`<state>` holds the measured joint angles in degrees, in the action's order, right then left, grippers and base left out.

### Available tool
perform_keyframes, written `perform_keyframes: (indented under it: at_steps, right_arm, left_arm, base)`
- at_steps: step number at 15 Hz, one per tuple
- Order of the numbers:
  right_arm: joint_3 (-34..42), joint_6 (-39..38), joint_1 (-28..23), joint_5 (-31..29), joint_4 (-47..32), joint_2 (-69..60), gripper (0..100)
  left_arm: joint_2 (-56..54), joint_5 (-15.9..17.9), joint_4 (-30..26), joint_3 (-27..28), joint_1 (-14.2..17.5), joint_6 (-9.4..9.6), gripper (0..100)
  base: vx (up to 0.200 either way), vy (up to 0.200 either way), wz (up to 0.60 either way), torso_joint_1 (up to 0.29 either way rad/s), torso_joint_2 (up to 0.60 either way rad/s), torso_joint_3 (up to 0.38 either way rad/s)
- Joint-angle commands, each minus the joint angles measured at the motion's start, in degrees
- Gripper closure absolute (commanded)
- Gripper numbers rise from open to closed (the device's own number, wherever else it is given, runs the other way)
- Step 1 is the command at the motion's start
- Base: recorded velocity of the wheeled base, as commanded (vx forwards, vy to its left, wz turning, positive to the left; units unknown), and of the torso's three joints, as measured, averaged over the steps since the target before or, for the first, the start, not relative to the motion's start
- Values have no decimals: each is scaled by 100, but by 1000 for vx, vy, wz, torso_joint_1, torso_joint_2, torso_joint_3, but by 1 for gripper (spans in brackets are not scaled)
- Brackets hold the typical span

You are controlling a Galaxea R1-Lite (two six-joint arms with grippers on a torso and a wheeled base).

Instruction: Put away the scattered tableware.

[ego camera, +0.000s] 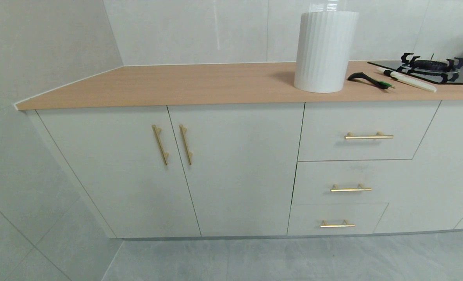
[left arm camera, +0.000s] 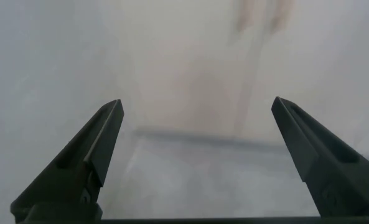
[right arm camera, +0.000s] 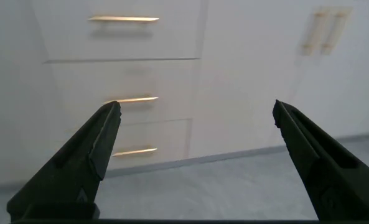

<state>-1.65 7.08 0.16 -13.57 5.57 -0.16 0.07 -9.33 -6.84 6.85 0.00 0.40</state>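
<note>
Two utensils [ego camera: 409,80] lie on countertop [ego camera: 177,84], above spread left pincer [left arm camera: 197,101] and right pincer [right arm camera: 196,103].

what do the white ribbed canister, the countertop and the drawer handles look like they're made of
White ribbed canister: probably glazed ceramic, possibly plastic; an even white surface with vertical ridges and a soft sheen.
Countertop: wood or wood-look laminate, matte, with faint lengthwise grain.
Drawer handles: metal in a brass or gold colour, with bright highlights along the thin bars.
</note>
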Motion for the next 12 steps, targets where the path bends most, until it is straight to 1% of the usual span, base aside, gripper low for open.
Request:
perform_keyframes:
  at_steps: [1, 2, 3, 4, 6, 7, 8, 9, 10, 11, 12]
  right_arm:
    - [156, -14, 2, 302, -241, 16, 0]
    - [156, -23, 2, 469, -223, 16, 0]
    - [156, -32, 2, 522, -214, 16, 0]
    - [156, -32, 2, 557, -214, 16, 0]
    - [165, -14, 2, 715, -214, 16, 0]
    - [165, -14, 2, 961, -258, 16, 0]
    - [156, -32, 2, 1647, -285, 16, 0]
    - [147, -84, 2, 2139, -337, 16, 0]
    - [129, -67, 2, 2218, -408, 16, 0]
    - [129, -67, 2, 2218, -408, 16, 0]
    - [129, -102, 2, 2209, -408, 16, 0]
  left_arm:
    - [-7, 370, 244, -342, 0, 4, 0]
    - [-7, 546, 244, -342, 0, 13, 0]
    - [-7, 634, 244, -342, 0, 21, 0]
    - [-7, 889, 244, -334, 0, 13, 0]
    - [-7, 924, 253, -351, 0, 4, 0]
    - [-7, 924, 262, -351, 0, 21, 0]
    - [-7, 977, 262, -377, -9, 39, 0]
    - [-7, 1223, 271, -377, -9, 83, 0]
    - [-7, 1451, 280, -369, -9, 100, 0]
    - [-7, 1311, 280, -377, -9, 118, 0]
    - [-7, 845, 376, -439, 0, 144, 0]
  base:
    - [0, 0, 0, 0, 0, 0]
    - [0, 0, 0, 0, 0, 0]
    - [0, 0, 0, 0, 0, 0]
    - [0, 0, 0, 0, 0, 0]
    - [0, 0, 0, 0, 0, 0]
    - [0, 0, 0, 0, 0, 0]
    - [0, 0, 0, 0, 0, 0]
    - [0, 0, 0, 0, 0, 0]
    - [0, 0, 0, 0, 0, 0]
    - [0, 0, 0, 0, 0, 0]
    - [0, 0, 0, 0, 0, 0]
